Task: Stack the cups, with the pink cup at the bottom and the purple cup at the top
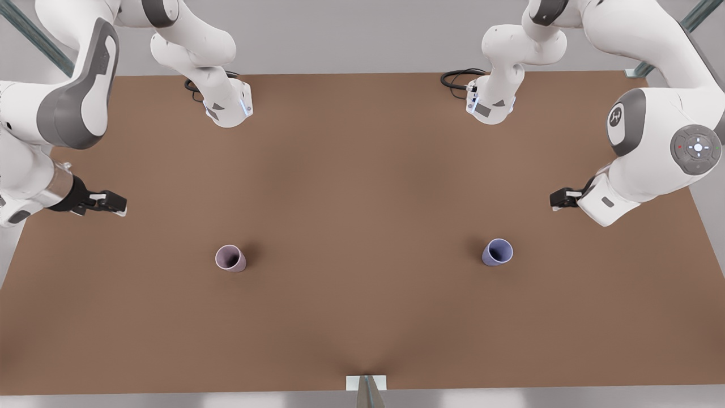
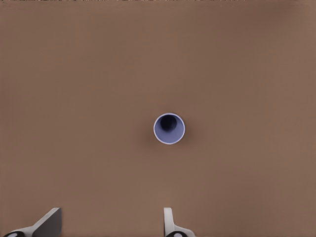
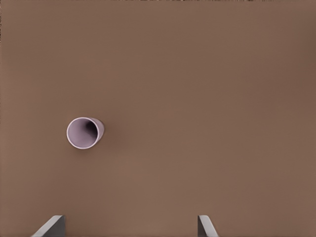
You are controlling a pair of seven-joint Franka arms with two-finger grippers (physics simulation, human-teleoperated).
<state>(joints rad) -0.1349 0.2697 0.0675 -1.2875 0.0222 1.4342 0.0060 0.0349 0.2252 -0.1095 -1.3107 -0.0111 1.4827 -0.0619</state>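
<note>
Front view puts the purple cup (image 1: 497, 251) upright on the brown table (image 1: 362, 317), toward that view's right, with the pink cup (image 1: 230, 258) upright well apart from it toward the left, both in the near half. Each looks light, stiff and smooth-walled, so I judge a pinch across the rim or upper wall safest; the taper could let a low grip slide. Being so small, either may tip if nudged off-centre.

The left gripper (image 2: 111, 224) hangs above the purple cup with its jaws spread and empty, matching the arm at the front view's right (image 1: 563, 198). The right gripper (image 3: 131, 227) hangs above the pink cup, jaws likewise parted and holding nothing, matching the arm at the front view's left (image 1: 105, 202).

Only the fingertips show in the wrist views, cut off at the edge. The cups' insides are dark, so their depth is hard to judge. Nothing is stacked yet.
</note>
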